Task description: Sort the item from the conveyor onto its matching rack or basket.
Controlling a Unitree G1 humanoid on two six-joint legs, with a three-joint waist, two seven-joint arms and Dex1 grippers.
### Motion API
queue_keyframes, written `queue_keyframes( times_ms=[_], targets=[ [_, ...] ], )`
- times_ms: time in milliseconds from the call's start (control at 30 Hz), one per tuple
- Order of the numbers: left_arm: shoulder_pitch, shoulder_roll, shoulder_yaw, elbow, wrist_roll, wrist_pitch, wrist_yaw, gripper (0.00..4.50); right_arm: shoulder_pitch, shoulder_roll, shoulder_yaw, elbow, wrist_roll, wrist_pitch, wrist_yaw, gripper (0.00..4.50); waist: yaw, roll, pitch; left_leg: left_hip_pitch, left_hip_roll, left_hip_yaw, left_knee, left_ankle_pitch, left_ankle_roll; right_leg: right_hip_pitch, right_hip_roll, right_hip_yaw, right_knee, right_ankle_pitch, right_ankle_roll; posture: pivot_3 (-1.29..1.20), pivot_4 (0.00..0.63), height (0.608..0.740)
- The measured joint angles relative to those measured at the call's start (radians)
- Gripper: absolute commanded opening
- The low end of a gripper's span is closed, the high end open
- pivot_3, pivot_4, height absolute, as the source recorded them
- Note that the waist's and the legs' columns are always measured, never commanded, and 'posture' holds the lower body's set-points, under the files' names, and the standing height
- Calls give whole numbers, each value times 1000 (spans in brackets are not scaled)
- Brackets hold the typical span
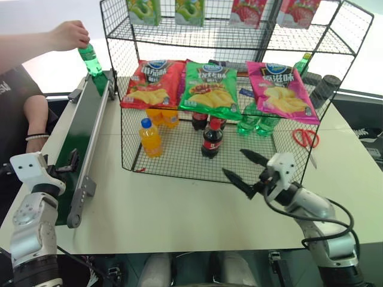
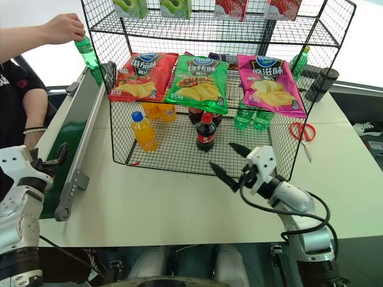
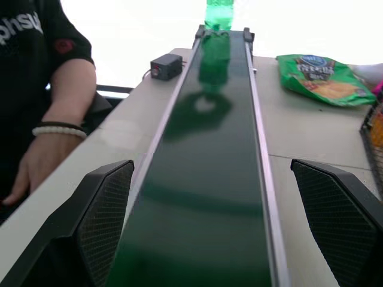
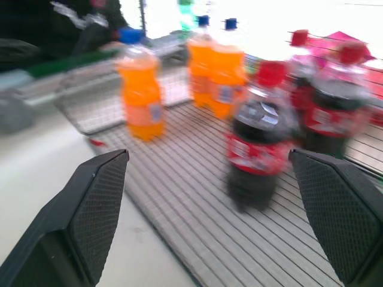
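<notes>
A person's hand [image 1: 69, 34] stood the green bottle [image 1: 91, 60] at the conveyor [image 1: 84, 128]'s far end; my left gripper [image 3: 209, 233] waited wide over the near end, my right gripper [image 1: 246, 169] wide by the basket [image 1: 179, 168].

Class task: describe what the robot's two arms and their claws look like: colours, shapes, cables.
Both arms are silver-grey metal segments with white wrist blocks. Each claw, the left claw and the right claw, has two black, wedge-shaped fingers with fine cross-hatched inner pads. Black cables loop along the right forearm.
</notes>
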Motion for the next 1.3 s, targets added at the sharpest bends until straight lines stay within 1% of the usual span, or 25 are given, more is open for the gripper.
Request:
queue_keyframes(
  times_ms=[167, 300, 833, 1300],
  targets=[
    [-11, -31, -2, 36, 32, -56, 34, 4500, 47, 10, 99, -73, -3, 16, 16, 4461, -1, -3, -1, 0, 0, 0, 0, 0, 0, 0, -1, 0, 0, 0, 0, 0, 150, 732],
    [-15, -46, -5, 64, 66, -92, 58, 4500, 68, 20, 135, -85, -2, 25, 16, 4461, -1, -4, -2, 0, 0, 0, 0, 0, 0, 0, -1, 0, 0, 0, 0, 0, 150, 732],
    [-22, -87, -7, 107, 99, -182, 78, 4500, 85, 12, 186, -34, -51, -88, 93, 4461, -1, -6, -3, 0, 0, 0, 0, 0, 0, 0, -1, 0, 0, 0, 0, 0, 150, 732],
    [-27, -100, -7, 107, 108, -202, 93, 4500, 107, 14, 210, -25, -42, -94, 149, 4461, 0, -6, -3, 0, 0, 0, 0, 0, 0, 0, -1, -1, 0, 0, 0, 0, 150, 732]
  ],
)
